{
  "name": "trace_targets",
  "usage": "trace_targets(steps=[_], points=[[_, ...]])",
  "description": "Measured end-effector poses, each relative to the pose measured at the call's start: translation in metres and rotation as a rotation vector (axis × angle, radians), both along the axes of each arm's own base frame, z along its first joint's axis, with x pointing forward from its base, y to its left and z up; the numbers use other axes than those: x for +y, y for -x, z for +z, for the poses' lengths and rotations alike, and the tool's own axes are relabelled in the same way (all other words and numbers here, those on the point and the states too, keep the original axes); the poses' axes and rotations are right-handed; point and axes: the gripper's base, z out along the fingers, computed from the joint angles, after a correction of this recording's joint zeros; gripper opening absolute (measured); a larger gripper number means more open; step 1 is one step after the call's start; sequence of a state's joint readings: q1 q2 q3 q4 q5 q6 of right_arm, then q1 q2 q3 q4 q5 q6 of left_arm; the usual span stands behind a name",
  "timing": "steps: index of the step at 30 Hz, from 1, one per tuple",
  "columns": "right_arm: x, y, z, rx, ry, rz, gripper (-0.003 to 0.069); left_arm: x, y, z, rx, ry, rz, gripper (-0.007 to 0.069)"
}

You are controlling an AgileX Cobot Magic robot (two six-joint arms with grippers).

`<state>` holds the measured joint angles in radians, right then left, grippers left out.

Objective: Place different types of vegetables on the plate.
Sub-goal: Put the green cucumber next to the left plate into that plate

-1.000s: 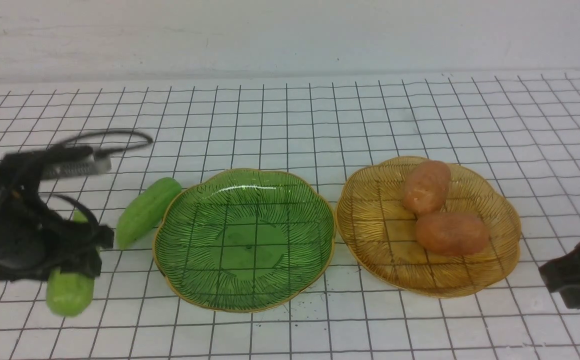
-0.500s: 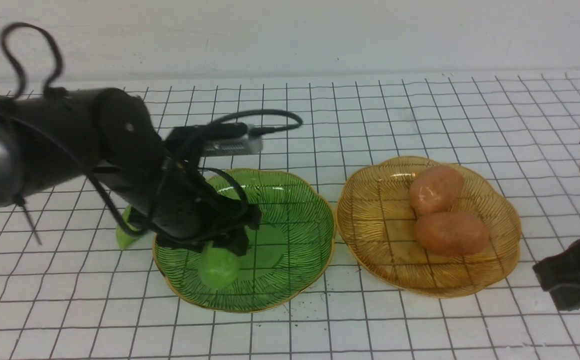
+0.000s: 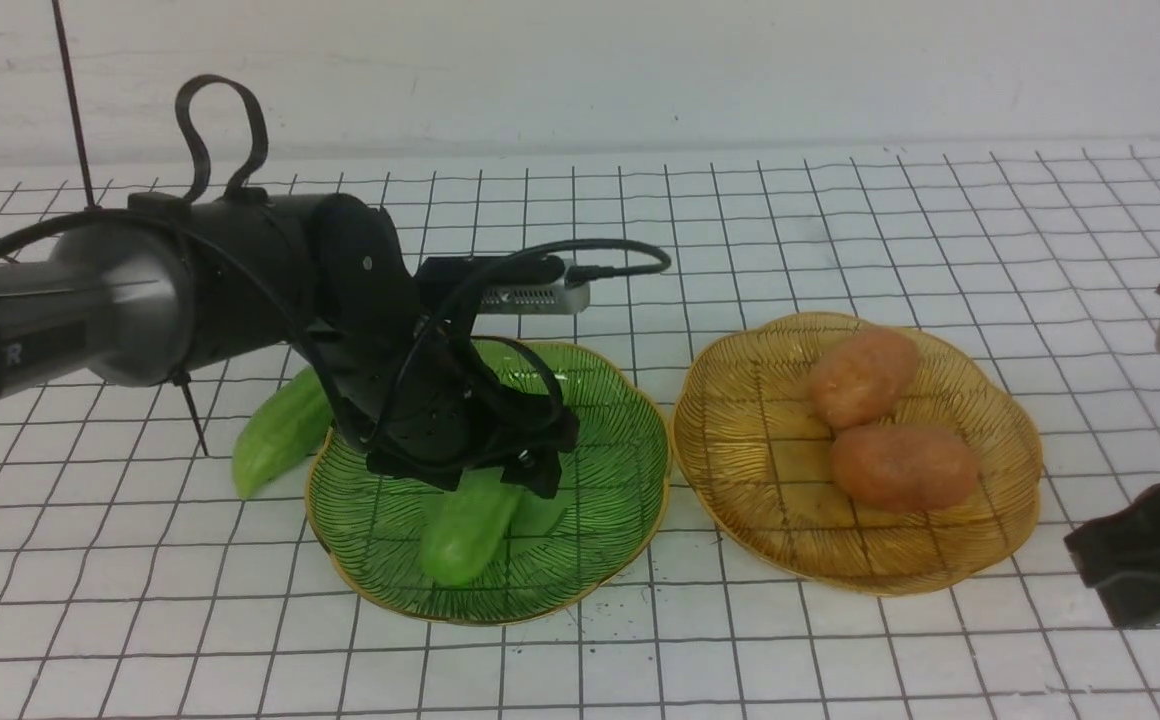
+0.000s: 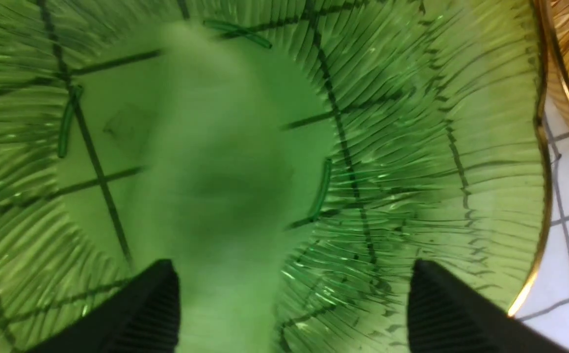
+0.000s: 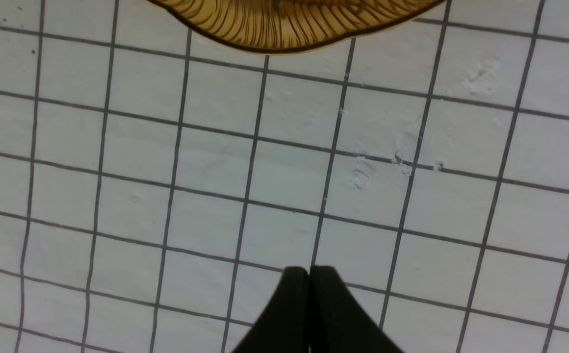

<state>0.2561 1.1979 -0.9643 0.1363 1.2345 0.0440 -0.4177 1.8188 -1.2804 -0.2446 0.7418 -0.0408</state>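
Front view: the left gripper [image 3: 518,480] hangs over the green plate [image 3: 630,440], jaws spread and empty, a cucumber [image 3: 465,535] loose just beneath. This looks like the drop-off step. Next is probably lifting clear for the other cucumber [image 3: 280,430].

Left wrist view: the cucumber [image 4: 216,186] lies between and ahead of the jaws.

Right wrist view: the right gripper [image 5: 309,272] is clenched on nothing.

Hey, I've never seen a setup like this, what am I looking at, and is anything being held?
It is a robot with two arms, each ending in a pincer. The wide picture looks forward from between the arms; the other two come from wrist cameras. The left pincer hangs open over a green plate, where one cucumber lies; a second cucumber lies on the table beside it. Two potatoes sit in the amber plate. The right pincer is shut and empty.
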Motion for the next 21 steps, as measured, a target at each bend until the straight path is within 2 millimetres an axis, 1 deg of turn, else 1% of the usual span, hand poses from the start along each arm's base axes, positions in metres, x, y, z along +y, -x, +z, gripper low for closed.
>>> trace_targets(steps=[2,4,6,7,10,12,13,14,16,17,19,20,21], points=[[0.000,0.000,0.000,0.000,0.000,0.000,-0.0014,-0.002,-0.003,0.009,-0.001,-0.003,-0.007,0.0612],[0.000,0.000,0.000,0.000,0.000,0.000,-0.0014,-0.002,-0.006,0.016,-0.013,-0.015,-0.018,0.0613],[0.000,0.000,0.000,0.001,0.001,0.003,-0.0014,0.000,-0.012,0.029,-0.048,-0.062,-0.039,0.0609],[0.000,0.000,0.000,0.000,0.002,0.007,-0.0014,0.002,-0.015,0.038,-0.076,-0.097,-0.049,0.0596],[0.000,0.000,0.000,-0.002,0.005,0.018,-0.0014,0.012,-0.021,0.048,-0.106,-0.193,-0.054,0.0557],[0.000,0.000,0.000,-0.003,0.006,0.023,-0.0015,0.030,-0.026,0.052,-0.097,-0.276,-0.033,0.0498],[0.000,0.000,0.000,-0.003,0.007,0.025,-0.0015,0.043,-0.029,0.052,-0.077,-0.299,-0.005,0.0463],[0.000,0.000,0.000,-0.003,0.007,0.025,-0.0015,0.046,-0.029,0.052,-0.073,-0.303,0.001,0.0447],[0.000,0.000,0.000,-0.003,0.007,0.025,-0.0015,0.080,-0.036,0.048,-0.007,-0.335,0.081,0.0329],[0.000,0.000,0.000,-0.003,0.007,0.025,-0.0015,0.091,-0.038,0.046,0.015,-0.340,0.109,0.0269],[0.000,0.000,0.000,-0.005,0.007,0.025,-0.0015,0.123,-0.041,0.041,0.077,-0.347,0.186,0.0139],[0.000,0.000,0.000,-0.008,0.005,0.025,-0.0015,0.133,-0.041,0.039,0.102,-0.347,0.210,0.0083],[0.000,-0.001,0.000,-0.010,0.005,0.024,-0.0015,0.136,-0.041,0.039,0.109,-0.346,0.215,0.0074]])
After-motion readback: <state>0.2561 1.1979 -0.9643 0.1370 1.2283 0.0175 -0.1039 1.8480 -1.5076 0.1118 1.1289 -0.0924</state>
